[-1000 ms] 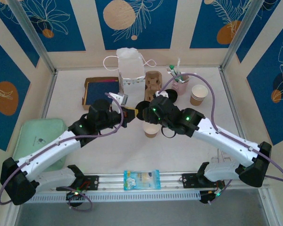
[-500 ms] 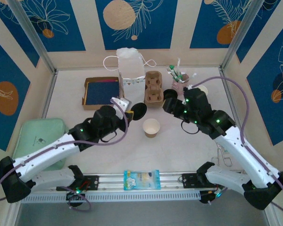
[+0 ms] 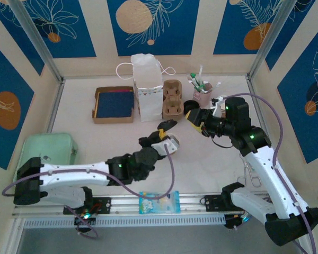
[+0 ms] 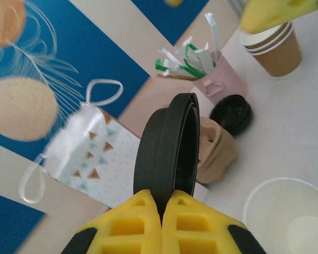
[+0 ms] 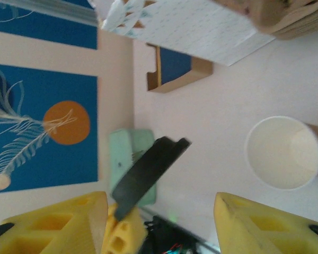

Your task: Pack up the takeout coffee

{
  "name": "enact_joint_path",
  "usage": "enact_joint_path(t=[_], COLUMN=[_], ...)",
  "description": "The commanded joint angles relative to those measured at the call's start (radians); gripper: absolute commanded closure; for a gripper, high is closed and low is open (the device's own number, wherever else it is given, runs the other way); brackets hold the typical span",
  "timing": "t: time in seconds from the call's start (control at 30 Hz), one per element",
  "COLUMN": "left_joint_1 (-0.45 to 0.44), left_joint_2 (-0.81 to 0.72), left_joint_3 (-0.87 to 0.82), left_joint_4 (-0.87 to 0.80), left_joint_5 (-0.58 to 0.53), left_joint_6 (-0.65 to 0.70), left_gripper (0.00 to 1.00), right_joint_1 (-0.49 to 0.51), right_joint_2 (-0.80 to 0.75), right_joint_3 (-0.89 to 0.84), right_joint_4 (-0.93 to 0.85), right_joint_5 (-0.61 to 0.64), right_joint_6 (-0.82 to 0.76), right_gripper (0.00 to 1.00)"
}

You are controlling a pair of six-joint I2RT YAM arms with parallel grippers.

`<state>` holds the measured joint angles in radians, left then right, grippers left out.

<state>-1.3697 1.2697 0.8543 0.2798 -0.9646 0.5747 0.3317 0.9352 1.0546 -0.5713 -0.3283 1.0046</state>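
Top view: left gripper [image 3: 162,132] clamped on the black lid [image 3: 169,124], mid-table; right gripper [image 3: 193,117] nearby, jaws apart, empty.
Left wrist: lid held edge-on, nearly upright; cup [image 4: 286,219] lower right, mouth open.
Right wrist: cup upright on the table [image 5: 212,106], uncapped; lid tilted beside it.
Handling: level the lid, centre it over the rim, press evenly; the light cup may tip.

White links [image 3: 69,172], black joints [image 3: 29,180] — yellow fingers [image 4: 132,227], purple cables [image 3: 172,174].
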Motion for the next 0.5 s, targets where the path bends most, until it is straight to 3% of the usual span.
enact_joint_path(t=[0.0,0.47], left_joint_1=[-0.033,-0.103], left_joint_2=[0.031,0.268], left_joint_3=[-0.028,-0.045], left_joint_4=[0.322,1.088], left_joint_5=[-0.133,-0.195], left_joint_6=[0.288,0.855], left_gripper=[1.00,1.00], right_joint_1=[-0.008,-0.008], right_joint_2=[0.000,-0.008], right_joint_3=[-0.023,-0.068], right_joint_4=[0.088,0.149], right_joint_5=[-0.154,-0.212], right_joint_6=[0.051,0.089], right_gripper=[0.47,0.46])
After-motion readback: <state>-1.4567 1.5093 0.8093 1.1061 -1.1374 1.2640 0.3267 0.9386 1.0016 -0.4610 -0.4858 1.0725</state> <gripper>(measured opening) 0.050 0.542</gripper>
